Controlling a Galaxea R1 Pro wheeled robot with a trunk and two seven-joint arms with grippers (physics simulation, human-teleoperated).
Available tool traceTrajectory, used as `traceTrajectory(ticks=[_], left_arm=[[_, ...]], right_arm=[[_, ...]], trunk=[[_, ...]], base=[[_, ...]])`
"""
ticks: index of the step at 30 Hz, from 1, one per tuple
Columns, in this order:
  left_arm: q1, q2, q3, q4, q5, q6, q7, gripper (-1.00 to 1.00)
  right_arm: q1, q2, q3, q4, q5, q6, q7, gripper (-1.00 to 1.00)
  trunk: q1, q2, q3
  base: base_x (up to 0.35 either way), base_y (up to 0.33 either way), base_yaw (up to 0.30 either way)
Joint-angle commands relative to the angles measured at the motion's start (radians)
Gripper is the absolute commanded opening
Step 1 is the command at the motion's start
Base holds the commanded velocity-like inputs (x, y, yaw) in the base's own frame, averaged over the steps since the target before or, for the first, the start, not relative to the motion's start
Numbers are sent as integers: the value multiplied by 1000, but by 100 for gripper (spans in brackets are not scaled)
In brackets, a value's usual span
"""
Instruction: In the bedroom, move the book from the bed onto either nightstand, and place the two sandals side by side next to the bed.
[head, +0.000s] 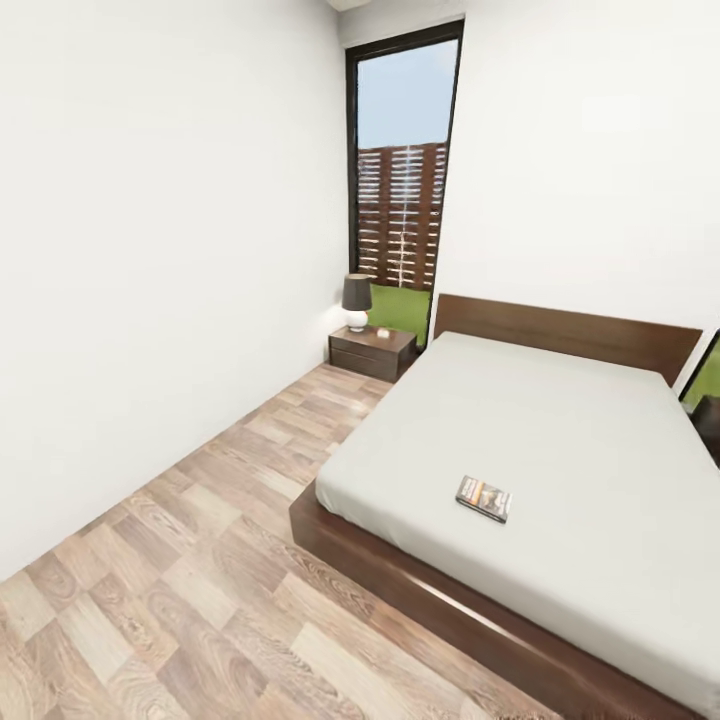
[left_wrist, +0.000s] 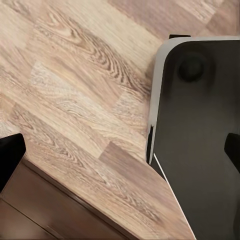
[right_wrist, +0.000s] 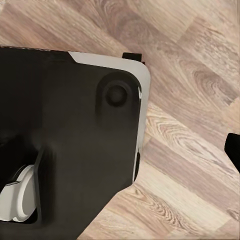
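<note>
Left wrist view: base deck (left_wrist: 200, 150) is matte black with a rounded corner and a thin light-grey rim, one round raised boss (left_wrist: 191, 67) near that corner. Black finger (left_wrist: 9, 157) at the frame edge. Right wrist view: same black deck (right_wrist: 70, 140), grey-edged, round boss (right_wrist: 117, 95), plus a white-grey caster wheel (right_wrist: 17, 195) in a cut-out.

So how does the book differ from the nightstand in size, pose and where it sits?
The book is thin and tiny against the mattress, lying flat; the nightstand is a boxy cabinet standing upright. The book rests on the bed near its foot end; the nightstand stands on the floor beside the headboard, carrying a lamp. The book's cover shows an orange band; the nightstand is plain dark brown. Both look dark overall.
</note>
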Motion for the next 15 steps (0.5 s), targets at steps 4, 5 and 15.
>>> traceTrajectory(ticks=[4,5,15], left_arm=[[-1,0,7,2,-11,-4,5,100],[-1,0,7,2,-11,-4,5,100],[-1,0,7,2,-11,-4,5,100]], right_arm=[[-2,0,-7,4,10,-5,2,100],[-2,0,-7,4,10,-5,2,100],[-2,0,-7,4,10,-5,2,100]], trunk=[[1,-2,-2],[1,-2,-2],[1,-2,-2]], base=[[57,26,-294],[84,51,-294],[125,72,-294]])
